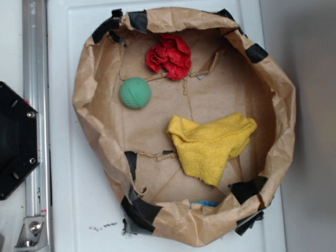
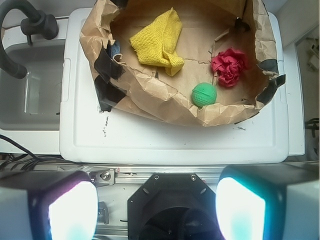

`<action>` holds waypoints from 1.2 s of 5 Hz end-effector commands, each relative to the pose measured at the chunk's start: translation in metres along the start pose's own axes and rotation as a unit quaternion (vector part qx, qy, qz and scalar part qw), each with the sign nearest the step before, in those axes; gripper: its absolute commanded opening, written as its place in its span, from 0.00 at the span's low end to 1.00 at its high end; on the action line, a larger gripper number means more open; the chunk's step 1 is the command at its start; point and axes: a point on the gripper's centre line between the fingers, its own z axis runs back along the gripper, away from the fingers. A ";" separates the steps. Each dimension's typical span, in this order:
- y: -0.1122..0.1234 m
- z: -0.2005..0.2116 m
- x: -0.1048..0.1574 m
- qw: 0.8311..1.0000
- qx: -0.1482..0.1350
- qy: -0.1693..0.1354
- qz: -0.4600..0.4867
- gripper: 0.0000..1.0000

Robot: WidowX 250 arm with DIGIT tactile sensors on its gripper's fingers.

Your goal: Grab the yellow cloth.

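Observation:
The yellow cloth (image 1: 210, 144) lies crumpled inside a brown paper-walled ring (image 1: 86, 105), toward its lower right in the exterior view. From the wrist camera the yellow cloth (image 2: 157, 42) shows at the upper middle, far from my gripper (image 2: 157, 207). The gripper hangs above the black arm base, off the white board, with its two fingers (image 2: 72, 210) wide apart and nothing between them. In the exterior view the gripper is out of frame.
A green ball (image 1: 135, 93) and a red cloth (image 1: 169, 56) also lie inside the paper ring, on a white board (image 1: 79, 210). A black arm base (image 1: 16, 139) and metal rail (image 1: 37, 79) sit at left. A sink basin (image 2: 30, 85) adjoins the board.

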 end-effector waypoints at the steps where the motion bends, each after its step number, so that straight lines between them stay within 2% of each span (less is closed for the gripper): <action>1: 0.000 0.000 0.000 1.000 0.000 0.000 0.000 1.00; 2: 0.022 -0.055 0.045 0.996 0.001 -0.027 0.084 1.00; 3: 0.022 -0.094 0.093 0.994 -0.038 -0.059 0.087 1.00; 4: 0.020 -0.121 0.127 0.994 -0.061 -0.051 0.075 1.00; 5: 0.007 -0.166 0.157 0.997 -0.054 -0.018 0.059 1.00; 6: -0.011 -0.202 0.166 0.999 -0.038 0.005 0.033 1.00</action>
